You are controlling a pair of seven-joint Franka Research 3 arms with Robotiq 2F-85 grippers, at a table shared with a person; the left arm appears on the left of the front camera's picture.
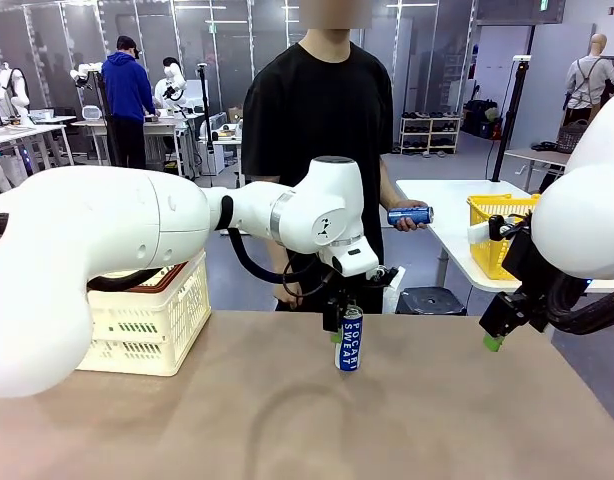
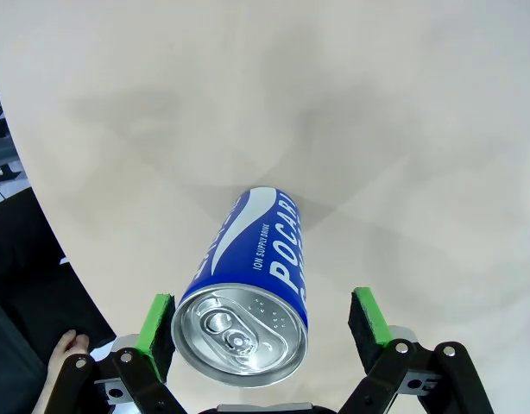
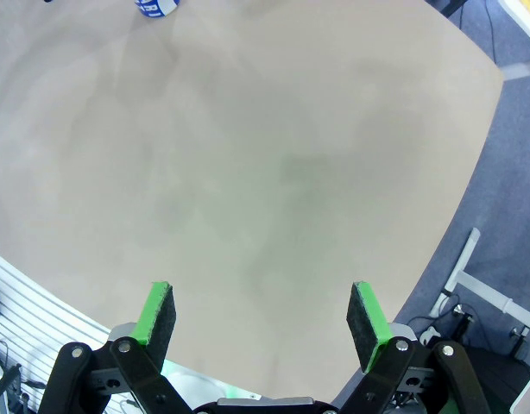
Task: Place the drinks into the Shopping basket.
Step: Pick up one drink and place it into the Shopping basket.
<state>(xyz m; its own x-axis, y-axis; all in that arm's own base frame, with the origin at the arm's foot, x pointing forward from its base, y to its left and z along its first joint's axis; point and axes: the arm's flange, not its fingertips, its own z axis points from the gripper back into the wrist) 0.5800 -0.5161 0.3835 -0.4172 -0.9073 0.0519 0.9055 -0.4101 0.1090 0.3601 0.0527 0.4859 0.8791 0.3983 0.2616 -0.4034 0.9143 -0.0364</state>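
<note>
Left wrist view shows the left gripper (image 2: 263, 321) spread around the upright Pocari Sweat can (image 2: 256, 250), not yet in the Shopping basket (image 1: 152, 335) at left.

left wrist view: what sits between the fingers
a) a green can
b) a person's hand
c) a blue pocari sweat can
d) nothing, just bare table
c: a blue Pocari Sweat can stands upright on the table between the green-padded fingers of the left gripper, its silver top facing the camera.
</note>
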